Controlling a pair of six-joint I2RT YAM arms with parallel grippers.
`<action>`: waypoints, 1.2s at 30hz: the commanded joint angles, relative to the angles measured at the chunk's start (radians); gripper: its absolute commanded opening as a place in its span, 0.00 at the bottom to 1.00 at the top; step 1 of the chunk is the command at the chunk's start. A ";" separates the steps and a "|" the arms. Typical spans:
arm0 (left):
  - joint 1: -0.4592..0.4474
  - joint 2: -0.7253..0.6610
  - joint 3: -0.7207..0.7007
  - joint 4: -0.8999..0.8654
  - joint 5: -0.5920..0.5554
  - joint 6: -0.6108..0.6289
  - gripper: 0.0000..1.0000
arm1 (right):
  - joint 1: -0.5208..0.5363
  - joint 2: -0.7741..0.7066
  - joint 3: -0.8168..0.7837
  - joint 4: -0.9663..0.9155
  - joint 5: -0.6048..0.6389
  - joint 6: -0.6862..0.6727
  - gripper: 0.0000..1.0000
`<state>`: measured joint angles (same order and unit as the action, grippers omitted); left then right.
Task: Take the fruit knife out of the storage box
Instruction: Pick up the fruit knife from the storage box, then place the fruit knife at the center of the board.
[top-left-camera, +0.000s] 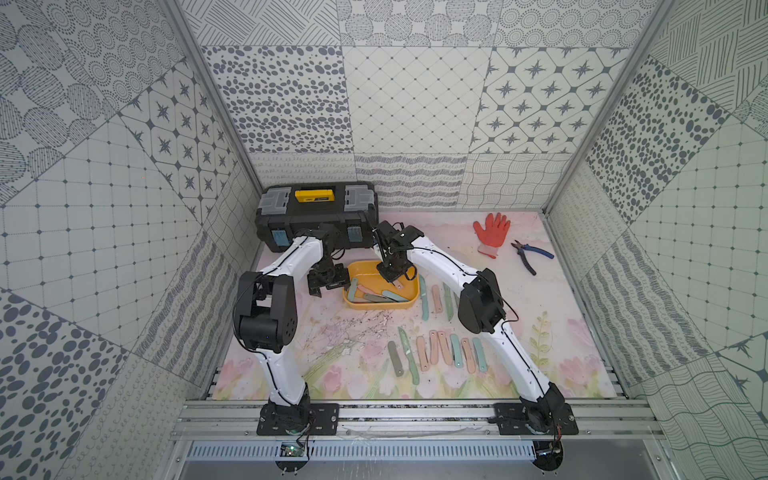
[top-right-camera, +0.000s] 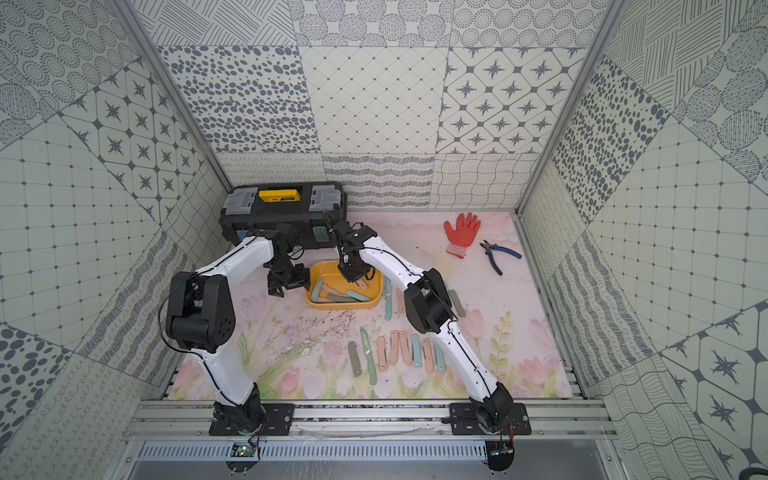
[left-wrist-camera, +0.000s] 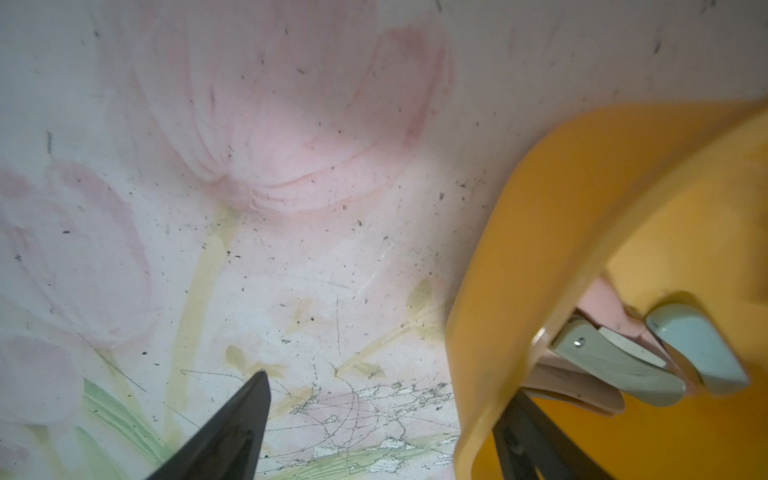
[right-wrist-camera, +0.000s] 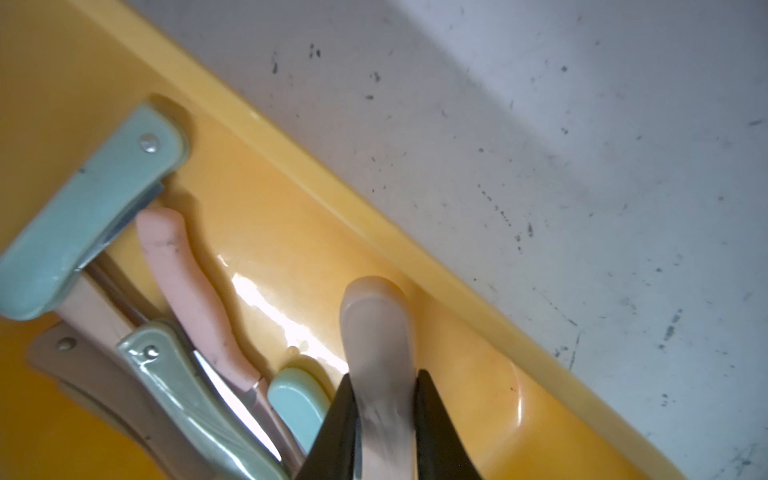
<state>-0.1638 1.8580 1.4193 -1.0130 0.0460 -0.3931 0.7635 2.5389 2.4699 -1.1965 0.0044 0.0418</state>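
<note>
gripping a pale fruit knife (right-wrist-camera: 376, 324) inside the yellow storage box (right-wrist-camera: 257, 232) — right hand (right-wrist-camera: 385, 376) pinched tight on it; left hand (left-wrist-camera: 390, 384) spread wide, empty — toolbox (top-left-camera: 316, 216) label too small to read.

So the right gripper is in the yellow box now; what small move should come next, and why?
Probably lift the right gripper straight up. Its jaws are closed on the beige knife, whose end lies close to the wall of the storage box, and other knives lie beside it.

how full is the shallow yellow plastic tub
Not empty: several pastel-handled knives lie in the shallow yellow plastic tub; the right gripper pinches a beige knife.
</note>
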 joint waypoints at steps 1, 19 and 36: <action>-0.002 -0.019 0.008 -0.027 0.008 -0.013 0.81 | 0.005 -0.055 0.032 -0.017 -0.007 0.014 0.22; -0.002 -0.021 0.008 -0.027 0.009 -0.012 0.81 | 0.007 -0.182 -0.034 -0.038 0.014 0.069 0.22; -0.002 -0.021 0.006 -0.024 0.013 -0.013 0.81 | -0.072 -0.778 -0.848 0.231 0.069 0.242 0.21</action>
<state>-0.1638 1.8580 1.4193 -1.0130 0.0467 -0.3931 0.7090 1.8477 1.7210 -1.0214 0.0315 0.2165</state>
